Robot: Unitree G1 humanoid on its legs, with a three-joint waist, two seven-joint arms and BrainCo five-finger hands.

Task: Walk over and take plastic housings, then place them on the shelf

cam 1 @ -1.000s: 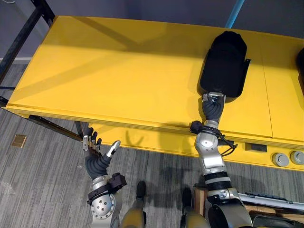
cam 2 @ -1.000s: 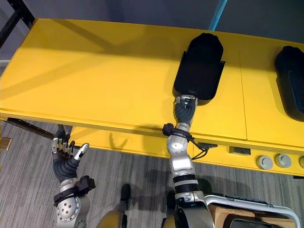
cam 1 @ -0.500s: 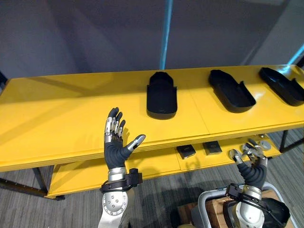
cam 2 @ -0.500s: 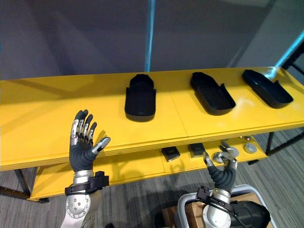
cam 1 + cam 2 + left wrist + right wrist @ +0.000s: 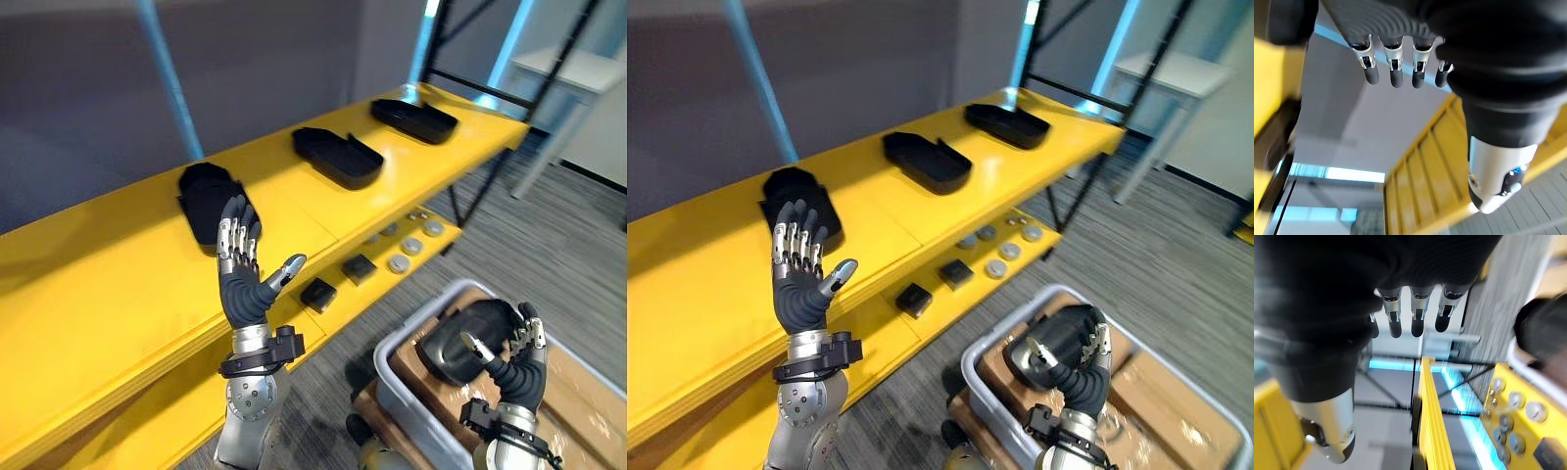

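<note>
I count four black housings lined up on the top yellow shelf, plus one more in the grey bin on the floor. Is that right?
Not quite. The left eye view shows three black housings on the top yellow shelf, not four. One more housing does lie in the grey bin.

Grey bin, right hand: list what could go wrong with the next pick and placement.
1. The right hand is open beside the rounded black housing in the grey bin; a shallow grip might let it slip against the rim.
2. The left hand is raised, open, in front of the yellow shelf; swinging it could knock the nearest shelved housing.
</note>
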